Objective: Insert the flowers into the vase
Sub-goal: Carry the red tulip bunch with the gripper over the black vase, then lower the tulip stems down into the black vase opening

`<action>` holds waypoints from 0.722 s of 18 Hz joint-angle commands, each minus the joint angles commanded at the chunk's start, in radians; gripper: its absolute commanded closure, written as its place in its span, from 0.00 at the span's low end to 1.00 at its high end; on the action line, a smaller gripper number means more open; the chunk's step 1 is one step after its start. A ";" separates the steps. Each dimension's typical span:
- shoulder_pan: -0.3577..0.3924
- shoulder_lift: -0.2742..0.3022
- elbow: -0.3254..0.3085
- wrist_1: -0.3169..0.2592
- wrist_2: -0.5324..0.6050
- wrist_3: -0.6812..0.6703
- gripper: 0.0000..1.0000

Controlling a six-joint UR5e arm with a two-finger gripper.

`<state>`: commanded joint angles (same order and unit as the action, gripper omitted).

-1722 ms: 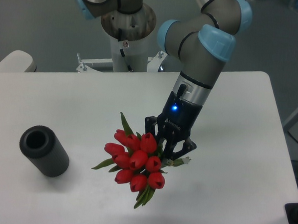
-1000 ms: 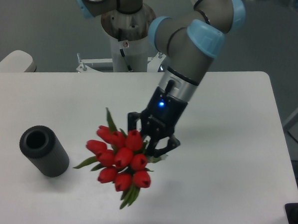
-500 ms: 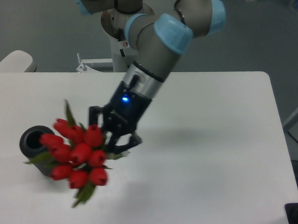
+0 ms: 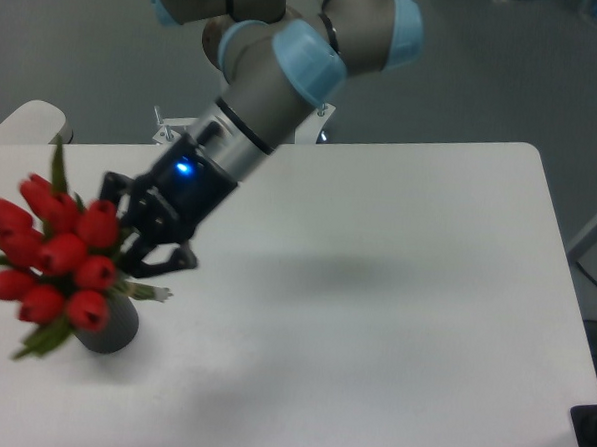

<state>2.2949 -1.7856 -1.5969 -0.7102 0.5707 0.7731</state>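
Note:
The flowers (image 4: pixel 56 261) are a tight bunch of red tulip buds with green leaves, hanging in the air at the far left. My gripper (image 4: pixel 137 247) is shut on their stems, just right of the buds. The vase (image 4: pixel 113 326) is a dark ribbed cylinder on the white table (image 4: pixel 395 289). Only its lower right part shows, below and behind the bunch; the flowers hide its mouth. I cannot tell whether the stems touch it.
The arm's base column (image 4: pixel 250 91) stands at the table's far edge. A pale rounded object (image 4: pixel 23 121) sits off the table's far left corner. A dark object (image 4: pixel 590 429) sits at the lower right edge of view.
The arm has swung left across the table with the flowers, from the middle to above the vase, which the bunch now mostly covers.

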 joint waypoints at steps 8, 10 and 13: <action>-0.083 0.021 -0.008 0.000 -0.002 -0.008 0.69; -0.089 0.023 -0.009 0.002 -0.002 -0.008 0.71; -0.094 0.028 -0.014 0.002 -0.002 -0.006 0.81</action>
<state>2.2013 -1.7579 -1.6107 -0.7087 0.5691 0.7670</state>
